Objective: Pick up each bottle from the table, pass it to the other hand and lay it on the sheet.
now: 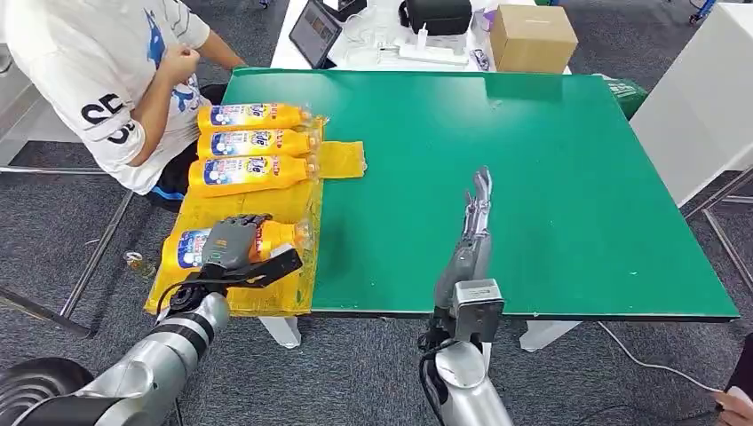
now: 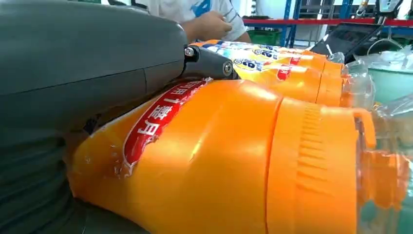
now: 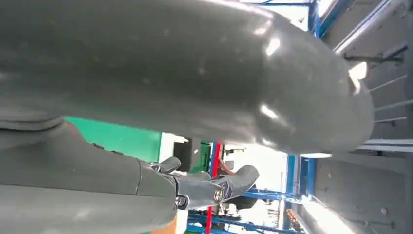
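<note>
Along the left edge of the green table (image 1: 550, 177) lies a yellow sheet (image 1: 342, 160). Three orange bottles (image 1: 253, 115) (image 1: 257, 142) (image 1: 253, 170) lie side by side on its far part, caps pointing right. A fourth orange bottle (image 1: 280, 235) lies on the near part, and my left hand (image 1: 235, 244) grips it from above, fingers wrapped over its label. In the left wrist view the held bottle (image 2: 219, 161) sits under the hand (image 2: 73, 73). My right hand (image 1: 477, 213) hovers over the table's near middle, fingers stretched straight forward, holding nothing; the right wrist view shows it (image 3: 146, 73) close up.
A person (image 1: 98, 71) in a white shirt sits at the table's far left corner. Behind the green table stands a white table with a cardboard box (image 1: 531, 37), a tablet (image 1: 315, 31) and a black bag (image 1: 435, 16). Another person's hand (image 1: 733, 404) shows at the bottom right.
</note>
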`<state>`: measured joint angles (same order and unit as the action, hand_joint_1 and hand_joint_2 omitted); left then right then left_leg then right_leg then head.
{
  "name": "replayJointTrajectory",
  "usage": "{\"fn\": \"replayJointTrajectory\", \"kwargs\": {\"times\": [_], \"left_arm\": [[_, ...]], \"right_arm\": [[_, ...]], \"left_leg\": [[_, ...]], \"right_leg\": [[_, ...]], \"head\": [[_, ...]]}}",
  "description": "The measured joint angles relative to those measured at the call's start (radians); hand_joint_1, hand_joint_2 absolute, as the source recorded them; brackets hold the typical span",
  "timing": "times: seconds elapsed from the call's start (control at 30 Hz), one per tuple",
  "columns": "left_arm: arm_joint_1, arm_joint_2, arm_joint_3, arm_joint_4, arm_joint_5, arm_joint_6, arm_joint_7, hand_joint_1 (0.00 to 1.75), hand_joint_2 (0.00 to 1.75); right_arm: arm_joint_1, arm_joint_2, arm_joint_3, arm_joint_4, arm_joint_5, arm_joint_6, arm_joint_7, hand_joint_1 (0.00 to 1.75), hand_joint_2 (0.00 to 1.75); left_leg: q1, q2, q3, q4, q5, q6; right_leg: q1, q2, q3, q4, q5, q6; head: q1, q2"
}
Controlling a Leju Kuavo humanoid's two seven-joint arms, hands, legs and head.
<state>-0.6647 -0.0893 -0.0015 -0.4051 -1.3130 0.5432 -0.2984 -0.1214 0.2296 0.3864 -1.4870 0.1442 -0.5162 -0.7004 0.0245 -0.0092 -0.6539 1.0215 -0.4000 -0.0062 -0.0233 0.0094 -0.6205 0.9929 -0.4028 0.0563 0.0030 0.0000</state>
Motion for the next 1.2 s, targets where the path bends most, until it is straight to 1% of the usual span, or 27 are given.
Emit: {"fn": "replayJointTrajectory", "kwargs": {"times": [0.03,0.07,0.1,0.13,0.17,0.3,0.47,0.63,0.67,0.7,0.77,0.87,0.97,1.07,1.2], "left_arm": [[0.0,0.001,-0.008,0.003,-0.008,-0.001,0.008,1.75,1.75],[0.001,0.002,-0.014,0.007,-0.008,-0.002,0.01,0.56,1.75],[0.001,0.002,-0.014,0.01,-0.005,-0.007,0.01,0.0,1.75],[0.002,0.002,-0.014,0.012,0.001,-0.015,0.01,0.0,1.75],[0.003,0.002,-0.014,0.015,0.011,-0.032,0.009,0.0,0.0],[0.001,0.002,-0.011,0.022,0.082,-0.129,-0.011,0.0,0.0],[-0.015,-0.004,0.018,0.022,0.21,-0.34,-0.061,0.0,0.0],[-0.021,-0.005,0.028,0.022,0.245,-0.395,-0.071,0.0,0.0],[-0.028,-0.005,0.051,0.022,0.318,-0.529,-0.096,0.0,0.0],[-0.03,-0.005,0.057,0.022,0.335,-0.577,-0.108,0.0,0.0],[-0.033,-0.005,0.064,0.023,0.359,-0.647,-0.127,0.0,0.0],[-0.035,-0.003,0.073,0.024,0.378,-0.696,-0.149,0.0,0.0],[-0.034,0.003,0.082,0.025,0.436,-0.799,-0.2,0.0,0.0],[-0.024,0.003,0.101,0.025,0.504,-0.803,-0.234,0.0,0.0],[-0.02,0.0,0.114,0.025,0.518,-0.797,-0.235,0.0,0.0]], "right_arm": [[0.0,0.002,-0.001,0.005,0.0,0.007,0.0,0.0,0.0],[0.0,0.004,-0.002,0.008,0.001,0.012,0.0,0.0,0.0],[0.0,0.006,-0.002,0.013,0.002,0.016,0.0,0.0,0.0],[0.0,0.008,-0.003,0.018,0.005,0.021,0.0,0.0,0.0],[0.0,0.01,-0.003,0.022,0.008,0.027,0.0,0.0,0.0],[0.0,0.015,-0.006,0.04,0.013,0.046,0.002,0.0,0.0],[-0.002,0.023,-0.012,0.065,0.013,0.074,0.009,0.0,0.0],[-0.002,0.023,-0.014,0.071,0.012,0.081,0.01,0.0,0.0],[-0.007,0.028,-0.021,0.093,0.012,0.096,0.01,0.0,0.0],[-0.011,0.028,-0.023,0.101,0.011,0.102,0.01,0.0,0.0],[-0.018,0.029,-0.024,0.115,0.007,0.108,0.008,0.0,0.0],[-0.027,0.029,-0.028,0.134,-0.002,0.116,0.008,0.0,0.0],[-0.038,0.029,-0.031,0.155,-0.002,0.121,0.007,0.0,0.0],[-0.045,0.03,-0.034,0.169,-0.003,0.119,0.006,0.0,0.0],[-0.049,0.031,-0.037,0.183,-0.005,0.118,0.006,0.0,0.0]], "left_leg": [[0.0,0.0,0.0,0.0,0.0,0.0],[0.0,0.0,0.0,0.0,0.0,0.0],[0.0,0.0,0.0,0.0,0.0,0.0],[0.0,0.0,0.0,0.0,0.0,0.0],[0.0,0.0,0.0,0.0,0.0,0.0],[0.0,0.0,0.001,0.0,0.0,0.0],[0.0,-0.005,0.008,-0.001,0.0,0.0],[0.0,-0.006,0.011,-0.001,-0.001,0.0],[0.0,-0.008,0.015,-0.001,-0.001,-0.001],[0.0,-0.008,0.016,-0.001,-0.001,-0.001],[0.0,-0.008,0.018,-0.001,-0.001,-0.001],[0.0,-0.008,0.021,-0.001,0.0,0.0],[0.0,-0.011,0.021,-0.001,0.0,0.0],[0.0,-0.011,0.021,-0.001,0.0,0.0],[0.0,-0.011,0.02,-0.001,0.0,0.0]], "right_leg": [[0.0,0.0,0.0,0.0,0.0,0.0],[0.0,0.0,0.0,0.0,0.0,0.0],[0.0,0.0,0.0,0.0,0.0,0.0],[0.0,0.0,0.0,0.0,0.0,0.0],[0.0,0.0,0.0,0.0,0.0,0.0],[0.0,0.0,0.001,0.0,0.0,0.0],[0.0,-0.003,0.011,0.0,-0.003,0.001],[0.0,-0.004,0.013,0.0,-0.004,0.001],[0.0,-0.005,0.018,-0.001,-0.004,0.0],[0.0,-0.006,0.019,-0.001,-0.004,0.0],[0.0,-0.006,0.021,-0.001,-0.004,0.0],[0.0,-0.006,0.024,-0.001,-0.004,0.001],[0.0,-0.009,0.025,0.0,-0.004,0.001],[0.0,-0.008,0.025,0.0,-0.004,0.001],[0.0,-0.008,0.024,0.0,-0.004,0.001]], "head": [[0.0,0.0],[0.0,0.0],[0.0,0.0],[0.0,0.0],[0.0,0.0],[0.0,0.0],[0.0,0.0],[0.0,0.0],[0.0,0.0],[0.0,0.0],[0.0,0.0],[0.0,0.0],[0.0,0.0],[0.0,0.0],[0.0,0.0]]}}
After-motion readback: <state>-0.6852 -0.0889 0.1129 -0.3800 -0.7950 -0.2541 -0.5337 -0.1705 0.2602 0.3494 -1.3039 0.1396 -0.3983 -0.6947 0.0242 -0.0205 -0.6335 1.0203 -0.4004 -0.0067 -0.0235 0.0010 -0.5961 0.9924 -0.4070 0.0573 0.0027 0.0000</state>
